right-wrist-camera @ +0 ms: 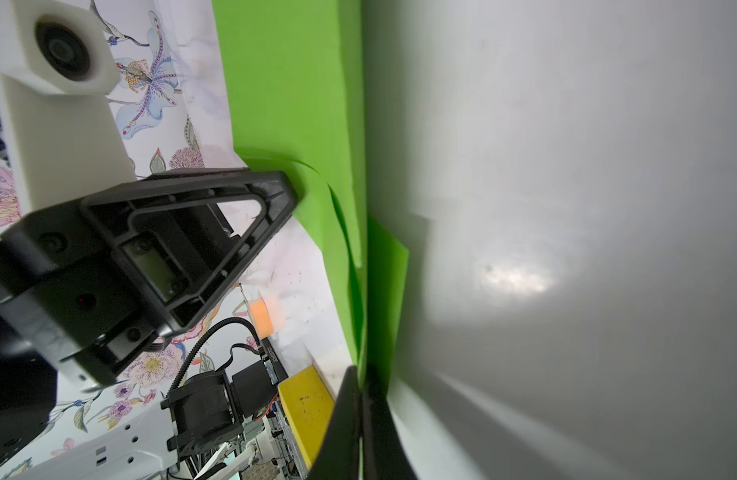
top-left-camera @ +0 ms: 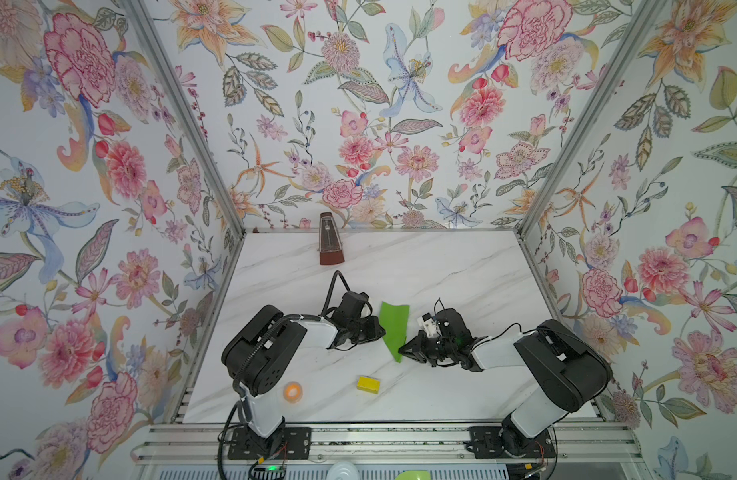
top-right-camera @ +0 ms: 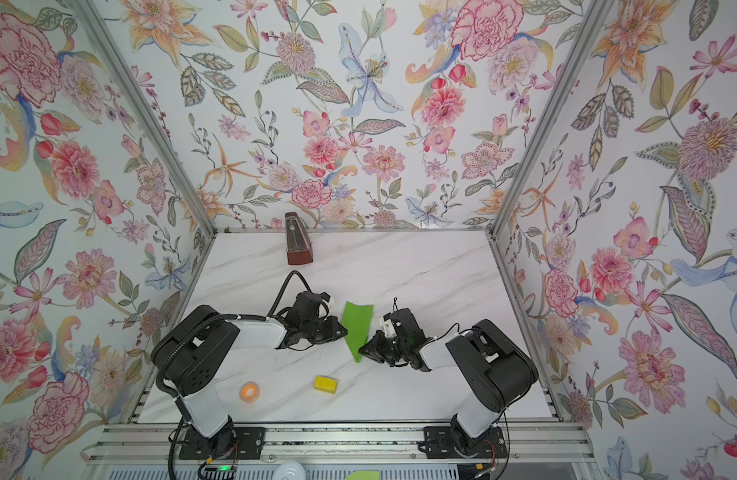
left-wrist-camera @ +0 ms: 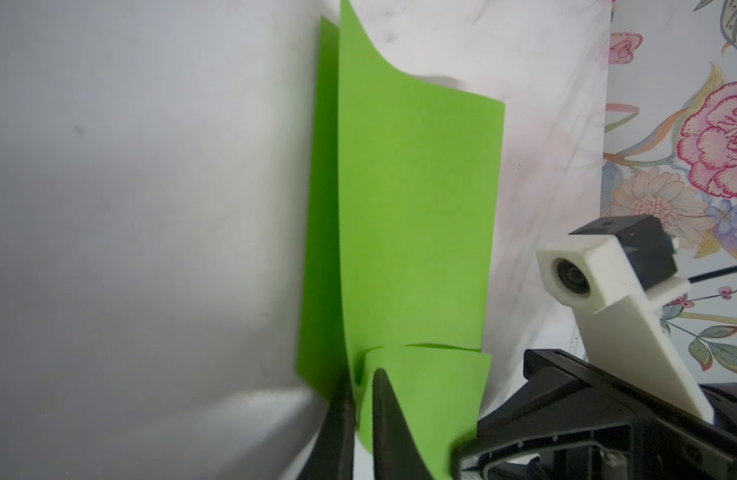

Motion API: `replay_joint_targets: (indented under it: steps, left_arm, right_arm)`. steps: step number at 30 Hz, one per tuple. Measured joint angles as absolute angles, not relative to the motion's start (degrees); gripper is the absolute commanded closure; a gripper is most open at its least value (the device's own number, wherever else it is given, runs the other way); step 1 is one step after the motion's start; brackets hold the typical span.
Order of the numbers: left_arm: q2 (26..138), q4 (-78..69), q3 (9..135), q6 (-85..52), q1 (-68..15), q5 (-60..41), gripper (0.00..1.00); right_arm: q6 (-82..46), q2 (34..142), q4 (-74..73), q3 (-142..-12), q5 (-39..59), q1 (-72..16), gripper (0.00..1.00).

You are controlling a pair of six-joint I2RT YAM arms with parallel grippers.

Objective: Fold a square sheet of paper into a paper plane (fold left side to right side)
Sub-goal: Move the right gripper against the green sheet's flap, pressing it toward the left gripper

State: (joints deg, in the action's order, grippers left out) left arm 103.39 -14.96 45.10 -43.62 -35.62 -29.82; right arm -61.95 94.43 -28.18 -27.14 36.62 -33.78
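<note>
With jaws pressed together, the right gripper [right-wrist-camera: 361, 376] is pinching the pointed end of the paper plane [top-left-camera: 393, 326] mid-table [top-left-camera: 441, 270], while the slightly parted left gripper [left-wrist-camera: 361, 380] is straddling its crease.

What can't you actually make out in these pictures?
- Green shape: cut off by the bottom edge in both top views.
- Orange roll: blurred in the right wrist view.
- Whether the left gripper pinches the green paper: left wrist view, curled paper fills the gap between its fingers.
</note>
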Motion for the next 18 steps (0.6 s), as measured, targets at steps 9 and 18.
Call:
replay_joint_targets:
  steps: [9,18]
  left_arm:
    - [102.6,-14.7,45.1,-42.9,-35.6,-30.0,0.94]
    - [101.1,-6.7,47.8,-38.9,-36.1,-29.0,0.98]
  right_arm:
    - [-61.9,95.2,-28.3,-27.1,36.7,-33.7,1.00]
    - [-60.6,96.4,-27.9,-27.4,37.2,-33.6,1.00]
